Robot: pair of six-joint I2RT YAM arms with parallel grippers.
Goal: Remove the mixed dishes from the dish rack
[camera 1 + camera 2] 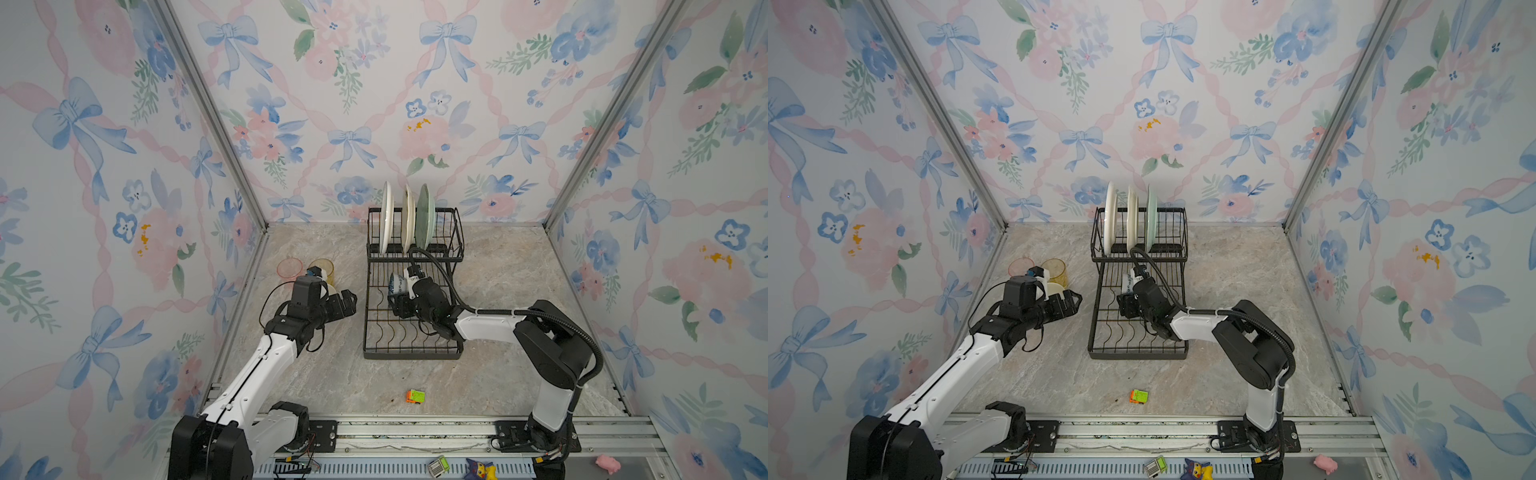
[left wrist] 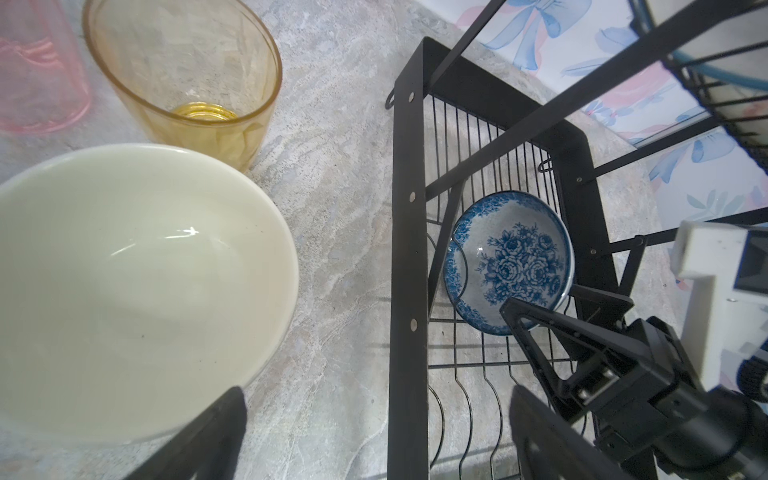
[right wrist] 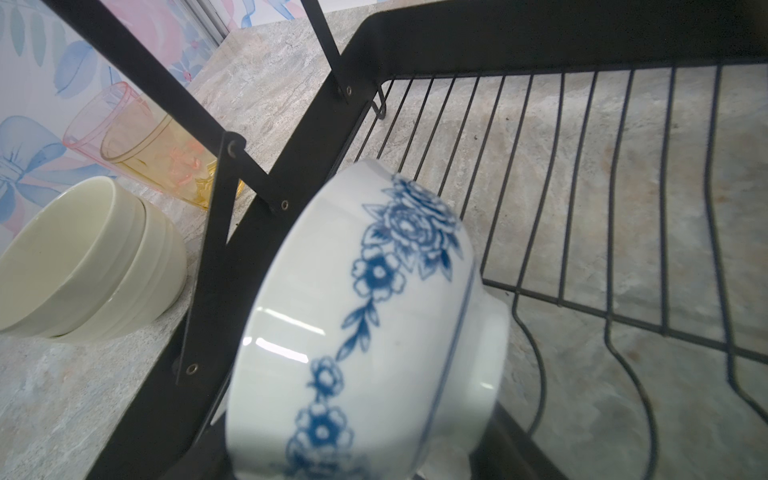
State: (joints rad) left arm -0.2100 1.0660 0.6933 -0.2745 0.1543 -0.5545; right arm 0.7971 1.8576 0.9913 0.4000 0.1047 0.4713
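The black wire dish rack (image 1: 411, 354) stands at the middle back. Three plates stand upright in its upper basket: white (image 1: 386, 218), cream (image 1: 408, 220) and pale green (image 1: 426, 216). A blue-patterned bowl (image 1: 395, 286) (image 2: 511, 262) stands on edge in the lower tray. My right gripper (image 1: 400, 305) (image 3: 365, 453) is shut on it, one finger on each side. My left gripper (image 1: 348, 302) (image 2: 376, 399) hangs open and empty over the table beside the rack. On the table to its left are two stacked white bowls (image 2: 124, 282), the amber tumbler (image 2: 187, 83) and the pink tumbler (image 1: 289, 268).
A small orange-green toy block (image 1: 415, 396) lies on the marble table near the front. Floral walls close in the left, right and back. Small toys (image 1: 480, 469) lie on the front rail beyond the table edge.
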